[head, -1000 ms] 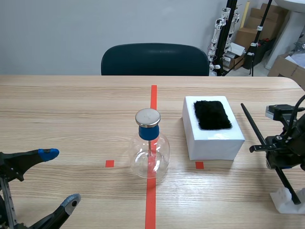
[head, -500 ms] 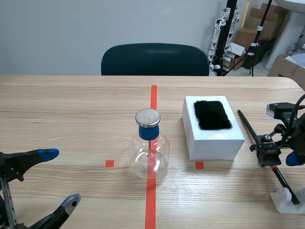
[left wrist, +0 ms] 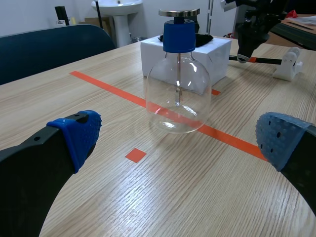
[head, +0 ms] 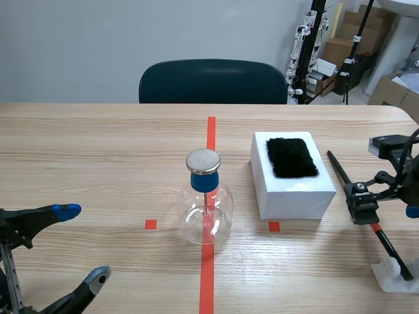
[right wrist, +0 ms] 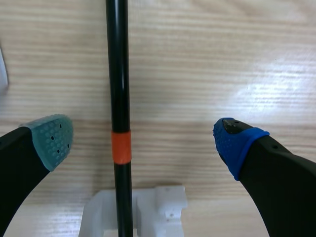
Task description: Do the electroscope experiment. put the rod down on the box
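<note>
Ideally right pincer (right wrist: 143, 142), wide open over the rod (right wrist: 117, 74), draws squarely away from the orange band (right wrist: 121, 147), then leaves it on its white rest.

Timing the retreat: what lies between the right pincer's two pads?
The black rod with its orange band lies between the right pincer's open pads, touching neither, nearer the grey-green one. The right wrist view shows it.

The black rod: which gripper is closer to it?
Right. The right gripper straddles the rod, open, a finger either side; the left gripper sits open across the table, past the flask.
</note>
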Motion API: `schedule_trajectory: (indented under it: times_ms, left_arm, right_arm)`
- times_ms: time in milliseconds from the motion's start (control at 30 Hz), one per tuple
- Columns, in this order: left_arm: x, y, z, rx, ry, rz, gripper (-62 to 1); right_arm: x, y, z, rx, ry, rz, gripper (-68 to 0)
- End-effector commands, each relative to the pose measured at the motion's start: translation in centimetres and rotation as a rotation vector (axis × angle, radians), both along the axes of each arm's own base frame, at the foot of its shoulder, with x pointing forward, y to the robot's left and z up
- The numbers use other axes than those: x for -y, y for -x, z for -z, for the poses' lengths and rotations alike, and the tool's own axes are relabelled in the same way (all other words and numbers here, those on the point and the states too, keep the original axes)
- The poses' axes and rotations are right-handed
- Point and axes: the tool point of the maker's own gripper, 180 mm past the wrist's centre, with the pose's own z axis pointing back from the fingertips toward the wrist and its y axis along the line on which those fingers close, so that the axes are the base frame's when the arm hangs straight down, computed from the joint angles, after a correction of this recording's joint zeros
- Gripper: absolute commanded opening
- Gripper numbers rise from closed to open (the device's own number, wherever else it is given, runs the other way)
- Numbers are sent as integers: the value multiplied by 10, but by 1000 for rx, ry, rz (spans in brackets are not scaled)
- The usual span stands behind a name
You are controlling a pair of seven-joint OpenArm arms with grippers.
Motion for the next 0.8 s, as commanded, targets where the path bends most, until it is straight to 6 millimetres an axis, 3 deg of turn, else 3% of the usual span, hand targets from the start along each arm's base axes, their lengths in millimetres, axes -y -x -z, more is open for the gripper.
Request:
schedule_trajectory:
  times_ms: [0,200,400,600,767]
  left_arm:
    - [-3,-4,-8,26,15,-7,14]
    - [-3,-4,-8,26,15,-7,14]
    - [-3,-4,-8,26,15,-7,14]
    - [-3,-4,-8,26,15,-7,14]
    - [-3,-4,-8,26,15,-7,14]
  right_arm:
    - [11,-10,-11,49,22,-4,-97]
    - [16,-14,-16,145,37,-34,-97]
    - [30,-24,-39,280,81,-66,-97]
    - [34,-42,-79,489,142,-141,-97]
    - [4,-51,-125,720,162,-305,-97]
